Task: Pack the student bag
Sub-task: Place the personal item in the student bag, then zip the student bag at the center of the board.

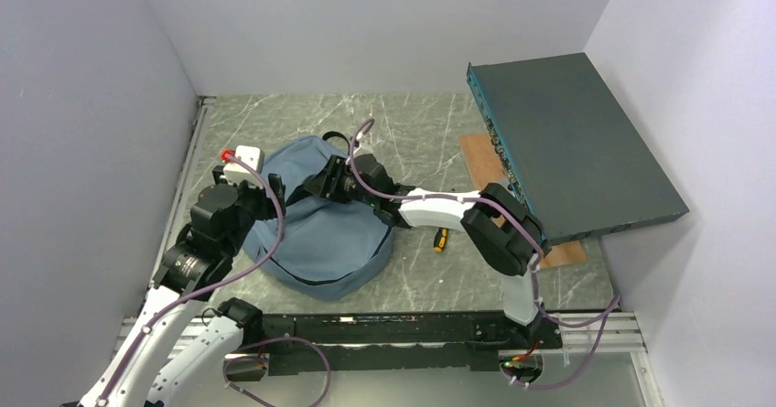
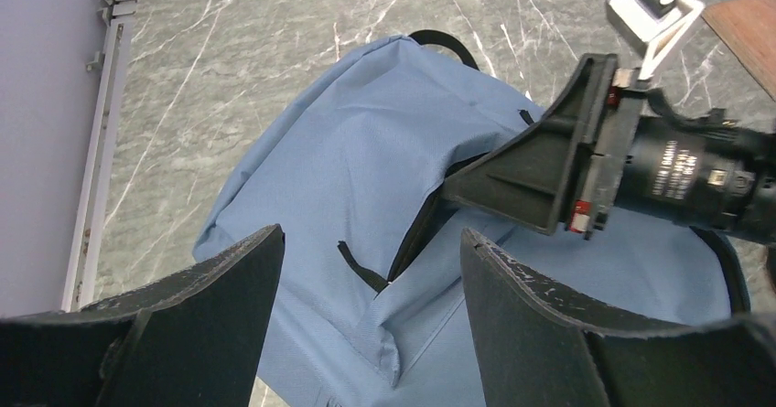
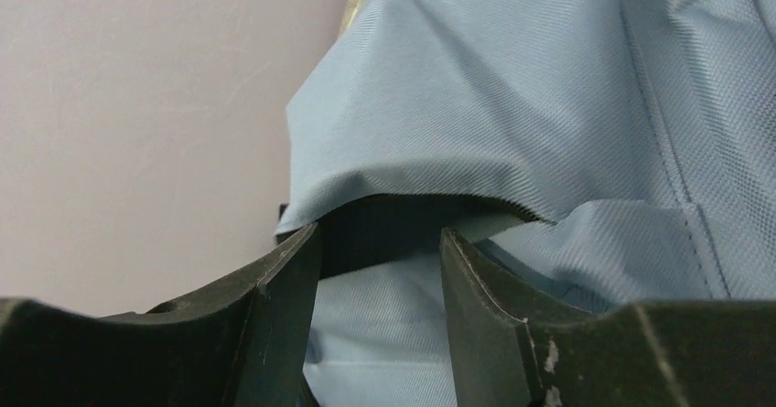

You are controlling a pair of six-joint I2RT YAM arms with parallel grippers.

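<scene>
The grey marble table (image 1: 412, 133) is the biggest thing; a dark teal flat box (image 1: 576, 142) leans on its right side, low edge over a brown board (image 1: 480, 155); the student bag (image 1: 320, 238) lies flat on the table left of the middle, its top toward the far wall, its zip gaping in a dark slit; the right claw (image 3: 380, 238) sits at that slit, jaws spread, nothing pinched; the left claw (image 2: 371, 242) hangs over the bag's near left side, jaws spread wide, holding nothing; a small yellow and black tool (image 1: 440, 240) lies just right of the bag.
</scene>
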